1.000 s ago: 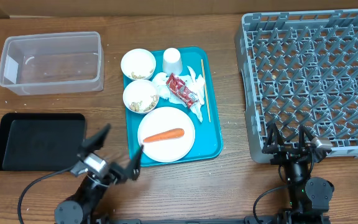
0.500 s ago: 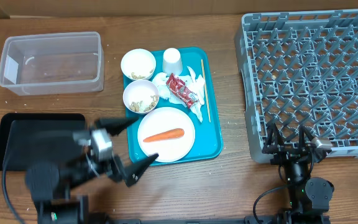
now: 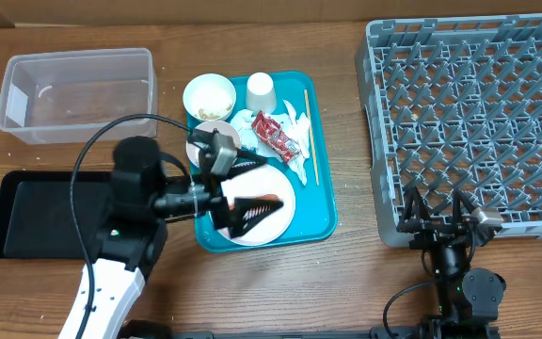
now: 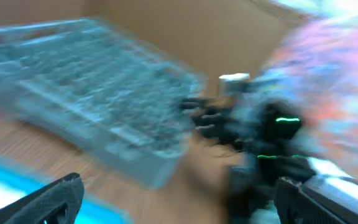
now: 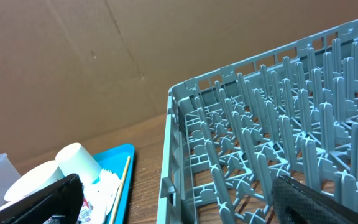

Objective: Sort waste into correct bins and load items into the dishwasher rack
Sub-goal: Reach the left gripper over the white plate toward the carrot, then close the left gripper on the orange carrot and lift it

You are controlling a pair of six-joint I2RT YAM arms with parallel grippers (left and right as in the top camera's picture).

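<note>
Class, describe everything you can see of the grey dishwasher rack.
The dishwasher rack is a large square crate of grey plastic, with lattice walls and rows of upright pegs over a grid floor. No dishes show in it. It sits flat on the wooden table, right of the teal tray and apart from it.

Left wrist view motion-blurred, carrot (image 3: 269,199) partly behind fingers (image 3: 243,211), dishwasher rack (image 3: 469,113) cropped
</note>
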